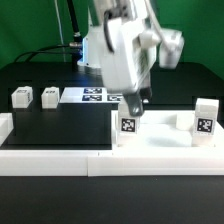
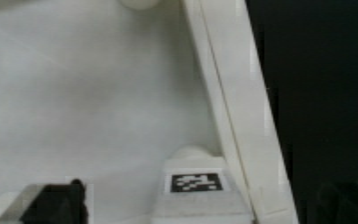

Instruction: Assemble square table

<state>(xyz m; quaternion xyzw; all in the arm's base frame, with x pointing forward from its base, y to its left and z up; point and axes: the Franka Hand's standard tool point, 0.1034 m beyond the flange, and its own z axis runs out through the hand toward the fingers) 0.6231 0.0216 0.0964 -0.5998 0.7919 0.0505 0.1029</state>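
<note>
The gripper (image 1: 137, 100) hung with its jaws apart, clamped on nothing, just above the leg (image 1: 128, 124) standing upright at the corner of the square table slab (image 1: 165, 140) toward the exterior view's left. The slab lay on the black worktop (image 1: 60, 125) by the border wall (image 1: 50, 158). A second leg (image 1: 205, 120) stood at its opposite end, while a third leg (image 1: 20, 97) and a fourth leg (image 1: 48, 96) sat well apart from it, near the marker board (image 1: 95, 95).

A descent slightly off-centre would likely land a finger on the leg, tipping it or shoving the slab. Whether that leg was fully seated could not be told.

No brand or readable writing showed. There were only black-and-white square patterns, such as the tag (image 2: 195, 182) in the wrist view.
</note>
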